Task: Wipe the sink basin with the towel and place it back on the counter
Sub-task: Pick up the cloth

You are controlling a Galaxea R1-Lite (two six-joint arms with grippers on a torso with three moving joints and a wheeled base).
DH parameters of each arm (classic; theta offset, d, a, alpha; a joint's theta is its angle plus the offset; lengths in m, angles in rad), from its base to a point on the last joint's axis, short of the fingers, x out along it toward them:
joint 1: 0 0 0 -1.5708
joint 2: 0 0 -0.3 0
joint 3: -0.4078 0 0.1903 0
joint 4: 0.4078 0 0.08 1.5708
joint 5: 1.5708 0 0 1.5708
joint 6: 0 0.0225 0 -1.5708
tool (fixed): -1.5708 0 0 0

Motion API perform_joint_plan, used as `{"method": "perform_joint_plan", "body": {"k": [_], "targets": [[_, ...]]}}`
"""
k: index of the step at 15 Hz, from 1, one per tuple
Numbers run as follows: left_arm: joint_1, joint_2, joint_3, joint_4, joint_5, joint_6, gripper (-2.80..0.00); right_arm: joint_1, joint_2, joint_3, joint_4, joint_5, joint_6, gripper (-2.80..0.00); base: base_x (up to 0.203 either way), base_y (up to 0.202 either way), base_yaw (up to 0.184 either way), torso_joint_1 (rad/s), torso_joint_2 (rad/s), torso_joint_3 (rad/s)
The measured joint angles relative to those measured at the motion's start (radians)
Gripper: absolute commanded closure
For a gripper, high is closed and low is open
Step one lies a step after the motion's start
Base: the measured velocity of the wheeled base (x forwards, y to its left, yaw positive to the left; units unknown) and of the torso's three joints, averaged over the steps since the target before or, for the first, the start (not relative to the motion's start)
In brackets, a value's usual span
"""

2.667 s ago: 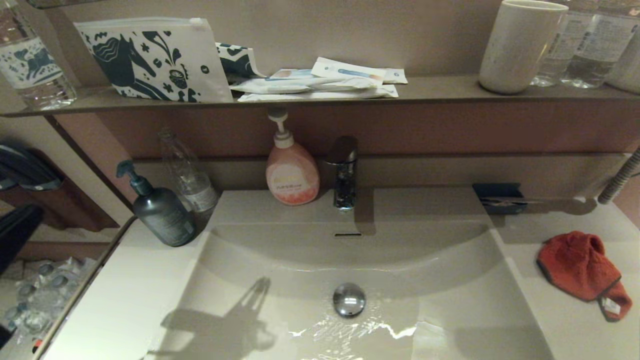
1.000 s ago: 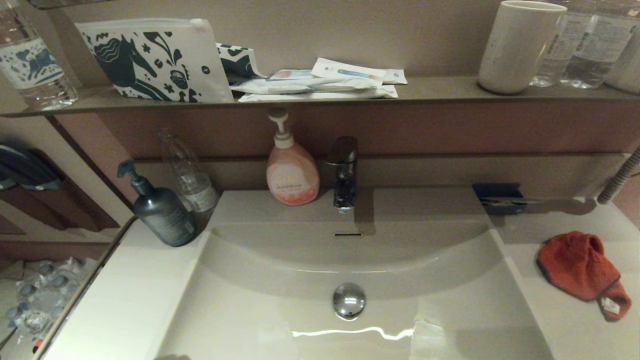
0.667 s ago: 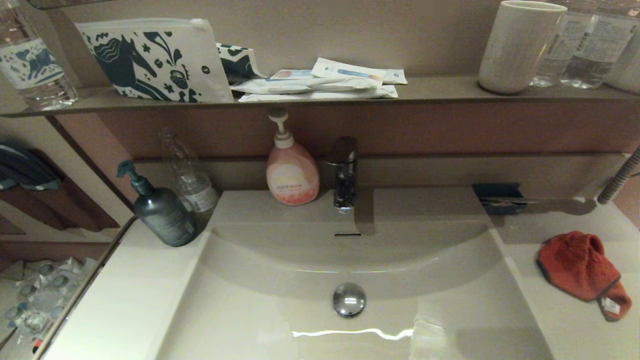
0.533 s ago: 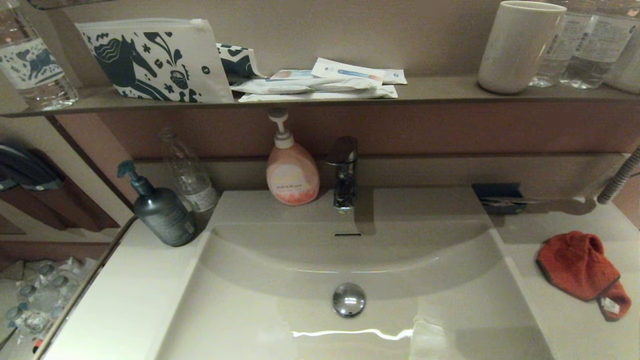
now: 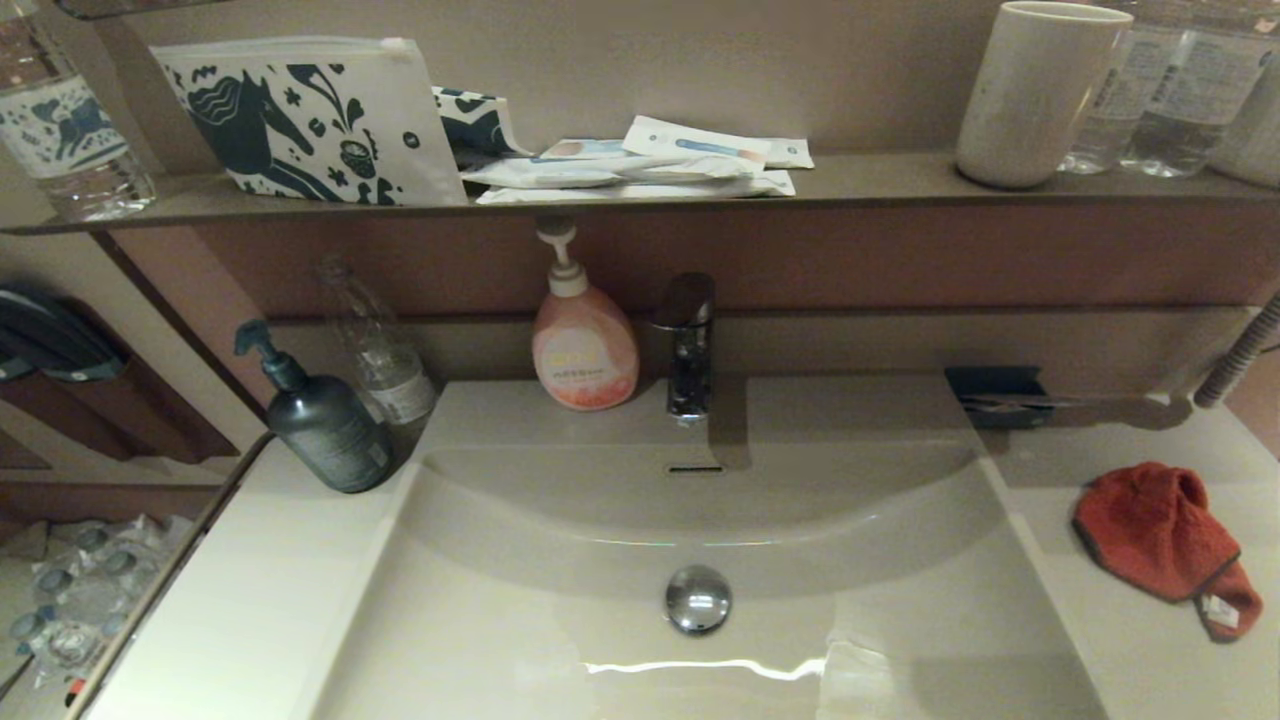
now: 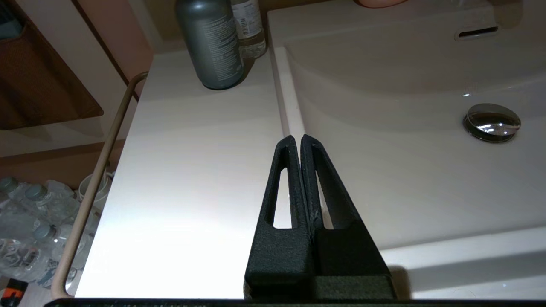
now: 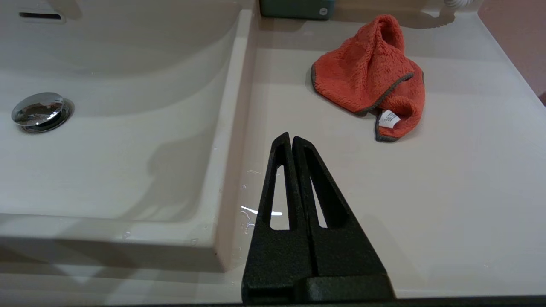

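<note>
Towel beyond right pincer

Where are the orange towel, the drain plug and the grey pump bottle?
towel (image 7: 362, 76), right wrist view, middle of its folds.
drain plug (image 5: 698, 599), head view, chrome cap.
grey pump bottle (image 5: 328, 432), head view, its body.
</note>
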Motion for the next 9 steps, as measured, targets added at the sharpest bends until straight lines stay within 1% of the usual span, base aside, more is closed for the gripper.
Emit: {"method": "perform_joint_plan", "body": {"k": [4, 9], "targets": [[0.0, 0.0, 0.0, 0.001, 0.011, -0.018, 0.0, 0.0, 0.0, 0.0, 0.0, 0.0, 0.0, 0.0, 0.0, 0.0, 0.0, 0.0, 0.0, 0.0], [0.0, -0.001, 0.0, 0.001, 0.017, -0.018, 0.0, 0.0, 0.0, 0.0, 0.0, 0.0, -0.001, 0.0, 0.0, 0.0, 0.0, 0.0, 0.0, 0.0]]}}
